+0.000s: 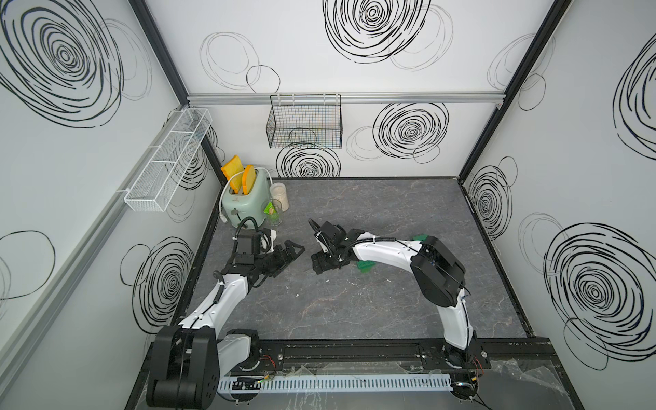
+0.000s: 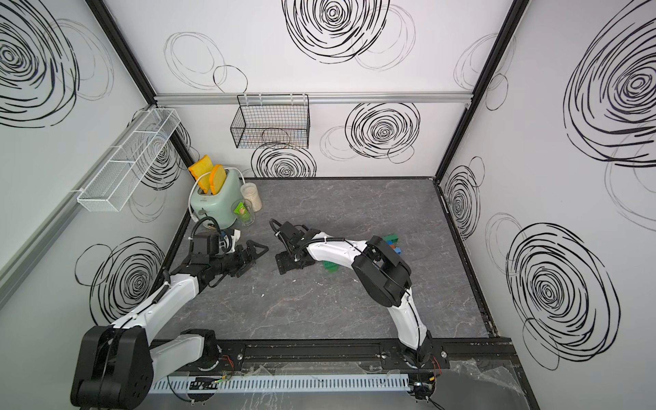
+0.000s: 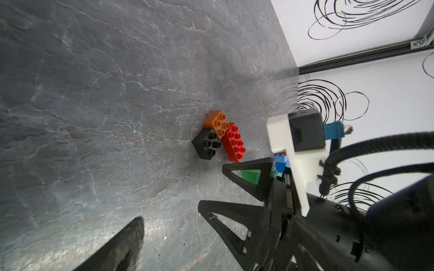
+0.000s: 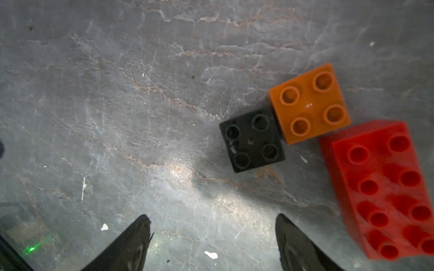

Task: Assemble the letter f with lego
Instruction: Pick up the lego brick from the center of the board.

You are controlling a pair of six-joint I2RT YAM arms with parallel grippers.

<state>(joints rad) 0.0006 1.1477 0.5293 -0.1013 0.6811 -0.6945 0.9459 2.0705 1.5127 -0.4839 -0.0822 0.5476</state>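
Three bricks ahead of right jaws: black brick (image 4: 252, 140), orange brick (image 4: 310, 103) (touching), red brick (image 4: 385, 187). Right jaws, left jaws gape empty; best grip black's free sides squarely.

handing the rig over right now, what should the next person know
Left gripper: open, empty, away from the bricks.
Right gripper: open, empty, over the table near the black brick.
Bricks: black touches the orange brick; the red brick is beside them, all studs up. A green brick and a green-and-blue cluster are partly hidden by the right arm.
Done: no F visible; those three bricks lie single.
Left: the whole letter.
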